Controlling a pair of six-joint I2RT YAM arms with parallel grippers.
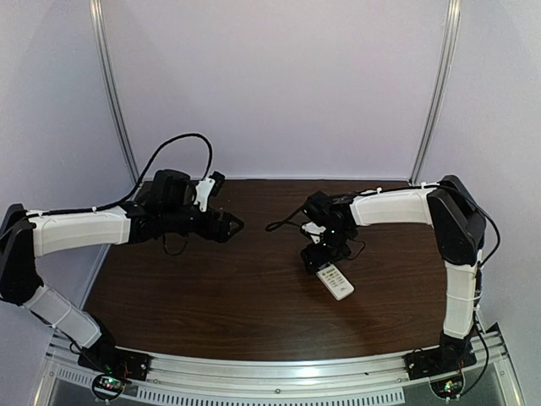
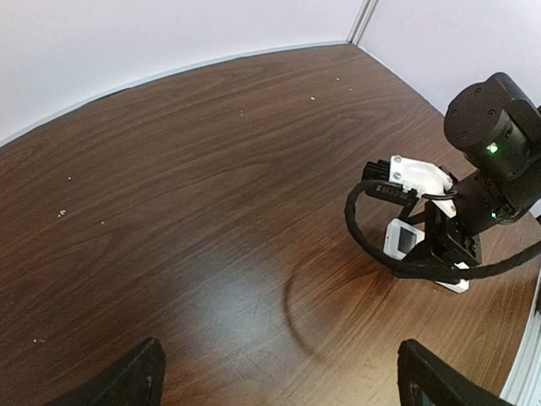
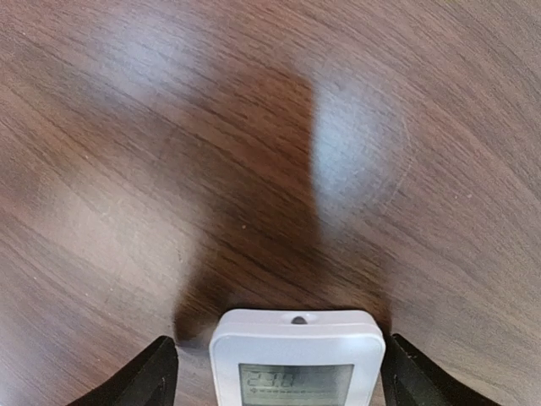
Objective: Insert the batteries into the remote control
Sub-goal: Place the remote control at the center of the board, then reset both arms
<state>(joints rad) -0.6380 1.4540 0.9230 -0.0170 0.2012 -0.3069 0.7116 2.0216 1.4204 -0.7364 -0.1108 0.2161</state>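
The small flat white rectangular plastic remote control has a grey LCD display showing digits that read approximately "23.0". No other text is legible.

remote control cut off by bottom edge in right wrist view, one end hidden under right gripper overhead

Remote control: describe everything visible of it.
The small flat white plastic remote control lies face up on the dark brown wooden table. It has rounded corners, a grey display showing digits at one end, a small dark window above the display, and faint buttons toward the other end. The right gripper is open, its black fingers flanking the display end; contact unclear.
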